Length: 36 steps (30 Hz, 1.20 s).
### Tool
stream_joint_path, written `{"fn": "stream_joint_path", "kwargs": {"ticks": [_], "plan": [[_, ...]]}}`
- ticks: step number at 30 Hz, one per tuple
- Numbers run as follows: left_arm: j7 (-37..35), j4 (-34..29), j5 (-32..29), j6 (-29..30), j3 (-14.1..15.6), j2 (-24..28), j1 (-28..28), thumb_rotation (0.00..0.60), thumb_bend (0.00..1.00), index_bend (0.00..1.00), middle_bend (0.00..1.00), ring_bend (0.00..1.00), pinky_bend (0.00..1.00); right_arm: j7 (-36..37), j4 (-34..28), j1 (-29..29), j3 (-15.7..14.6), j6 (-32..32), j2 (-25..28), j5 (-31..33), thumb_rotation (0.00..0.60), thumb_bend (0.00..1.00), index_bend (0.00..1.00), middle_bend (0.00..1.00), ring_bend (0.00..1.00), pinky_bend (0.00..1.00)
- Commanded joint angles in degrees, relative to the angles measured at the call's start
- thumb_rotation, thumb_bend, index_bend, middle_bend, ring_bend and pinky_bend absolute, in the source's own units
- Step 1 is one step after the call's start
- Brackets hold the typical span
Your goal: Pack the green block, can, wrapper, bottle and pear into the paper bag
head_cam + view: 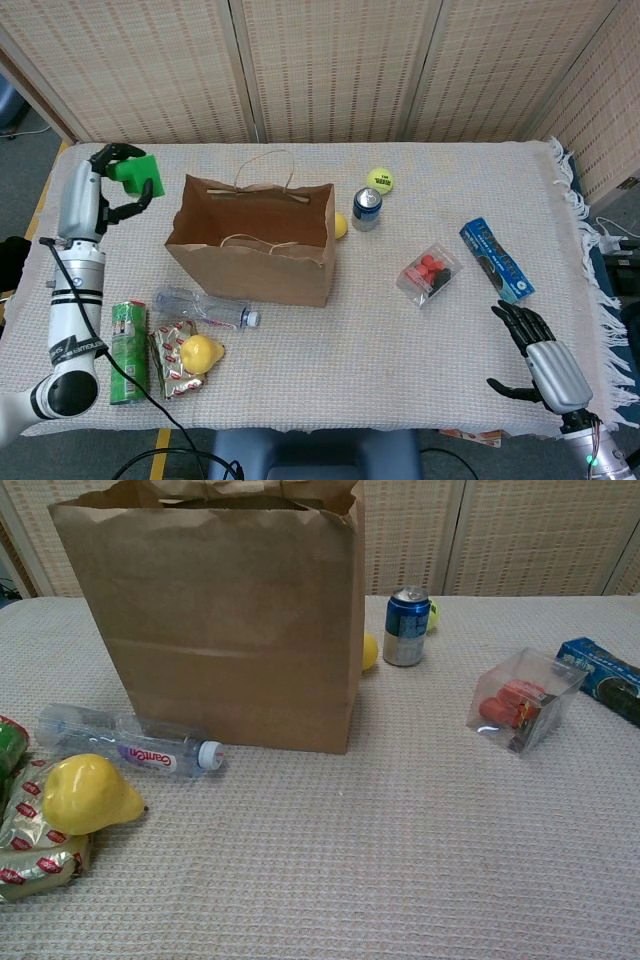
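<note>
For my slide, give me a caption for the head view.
Left hand holds the green block raised beside the open paper bag; right hand idles.
</note>
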Motion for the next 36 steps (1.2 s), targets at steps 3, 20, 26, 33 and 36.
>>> {"fn": "stream_joint_path", "kwargs": {"ticks": [3,20,26,33,36], "plan": [[4.5,-2.9,-3.5,0.6,1.3,-4.5,-5.6,0.600,0.60,0.71,0.64,0.61,0.72,0.8,-0.6,0.1,0.0,-0.3,0.5,0.3,0.600,0.04,0.00,0.00,0.00,0.06],[7.5,-2.0,1.8,-2.1,8.0,-7.4,-10.2,0.600,0.41,0.15,0.07,0.10,0.30,1.2,-1.2,0.3,-0.4,-1.0,1.2,0.2,0.600,0.04,0.00,0.00,0.00,0.06],[5.5,-2.8,4.4,-2.4,8.8,-6.1,-9.0,0.600,0.39,0.12,0.02,0.05,0.23,1.3,-1.1,0.3,-0.4,-1.1,1.2,0.1,0.600,0.04,0.00,0.00,0.00,0.06],[2.8,-5.3,5.0,-1.1,9.7,-3.4,-6.0,0.600,0.41,0.15,0.02,0.06,0.23,1.2,-1.1,0.2,-0.3,-0.9,1.2,0.2,0.600,0.04,0.00,0.00,0.00,0.06],[0.9,-6.5,7.4,2.3,10.1,-1.5,-2.8,0.600,0.49,0.28,0.13,0.16,0.32,1.2,-1.0,0.2,-0.3,-0.9,1.3,0.2,0.600,0.04,0.00,0.00,0.00,0.06]]}}
